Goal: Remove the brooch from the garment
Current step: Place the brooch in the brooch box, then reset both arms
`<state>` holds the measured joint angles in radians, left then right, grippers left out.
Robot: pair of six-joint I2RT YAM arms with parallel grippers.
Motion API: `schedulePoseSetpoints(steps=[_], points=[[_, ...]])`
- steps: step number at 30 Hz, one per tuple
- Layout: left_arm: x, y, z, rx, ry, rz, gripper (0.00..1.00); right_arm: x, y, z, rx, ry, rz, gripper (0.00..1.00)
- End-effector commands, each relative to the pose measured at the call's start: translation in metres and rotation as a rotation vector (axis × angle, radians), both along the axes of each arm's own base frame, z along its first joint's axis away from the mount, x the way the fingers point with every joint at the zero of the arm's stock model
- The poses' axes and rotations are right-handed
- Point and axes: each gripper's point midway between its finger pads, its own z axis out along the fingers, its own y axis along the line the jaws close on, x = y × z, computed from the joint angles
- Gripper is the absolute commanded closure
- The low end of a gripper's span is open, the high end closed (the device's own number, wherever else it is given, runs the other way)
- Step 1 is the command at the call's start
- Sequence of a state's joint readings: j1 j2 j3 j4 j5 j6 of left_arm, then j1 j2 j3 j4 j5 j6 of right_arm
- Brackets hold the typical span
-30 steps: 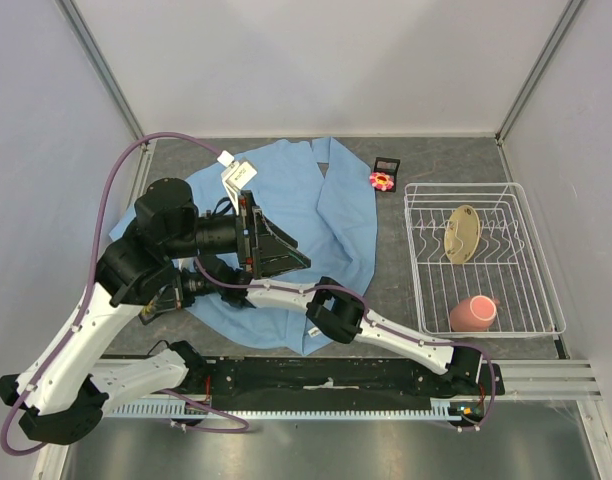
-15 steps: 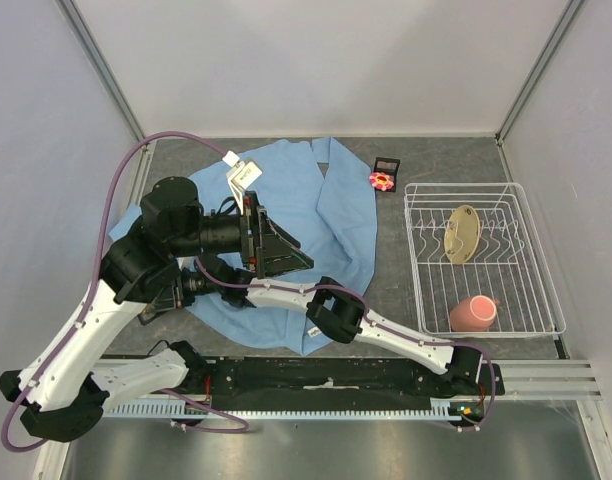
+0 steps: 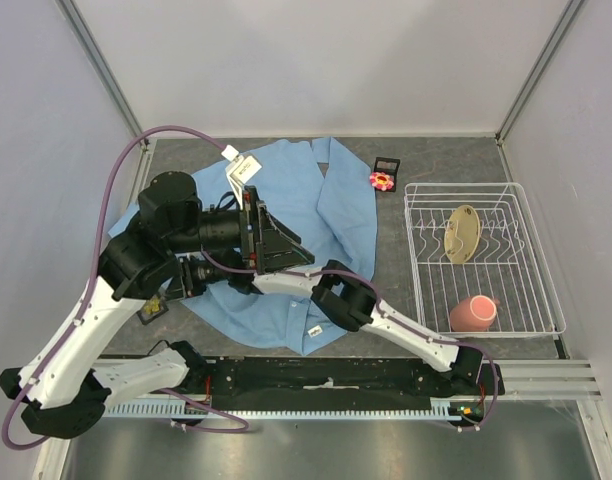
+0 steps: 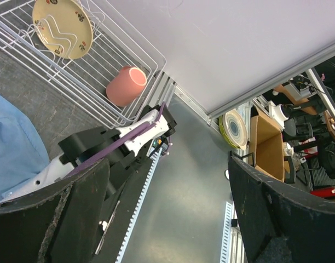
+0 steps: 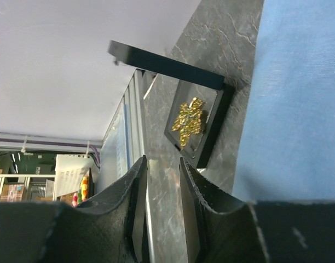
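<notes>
Top external view has the brooch [image 3: 383, 180] on the table [image 3: 436, 160], off the garment [image 3: 331, 215], likely why the wide left gripper [image 4: 167, 213] and slightly parted right gripper [image 5: 163, 181] hold nothing.

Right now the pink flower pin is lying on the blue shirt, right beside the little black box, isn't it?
Not quite. The flower pin is in the little black box, and it is not lying on the blue shirt. The box lies on the grey table, just past the shirt's right edge. The top external view shows this.
</notes>
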<state>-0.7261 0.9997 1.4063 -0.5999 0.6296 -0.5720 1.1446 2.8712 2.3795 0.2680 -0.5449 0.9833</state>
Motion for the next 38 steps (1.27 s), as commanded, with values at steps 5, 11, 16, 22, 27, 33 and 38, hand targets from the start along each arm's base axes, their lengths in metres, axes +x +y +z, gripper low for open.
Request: schedulePoseSetpoints(steps=[5,11,16,22,27,33,38], points=[[-0.001,0.006,0.032,-0.032,-0.077,0.022,0.05,0.011,-0.045,0.138,0.211,-0.057,-0.004,0.59],[0.021,0.028,0.056,-0.06,-0.187,0.227,0.05,-0.004,-0.134,0.138,0.084,-0.071,-0.096,0.55],[0.043,0.068,0.061,-0.141,-0.275,0.506,0.05,0.001,-0.263,0.074,-0.335,-0.157,-0.347,0.52],[0.056,0.079,0.031,-0.127,-0.252,0.606,0.04,0.007,-0.428,0.116,-0.691,-0.407,-0.678,0.46],[0.057,0.077,0.016,-0.112,-0.214,0.609,0.04,0.009,-0.515,0.221,-0.623,-0.558,-0.954,0.02],[0.054,0.08,0.014,-0.106,-0.2,0.612,0.04,0.004,-0.561,0.311,-0.524,-0.677,-1.079,0.02],[0.047,0.083,0.021,-0.114,-0.231,0.593,0.04,-0.002,-0.595,0.381,-0.333,-0.773,-1.205,0.02]])
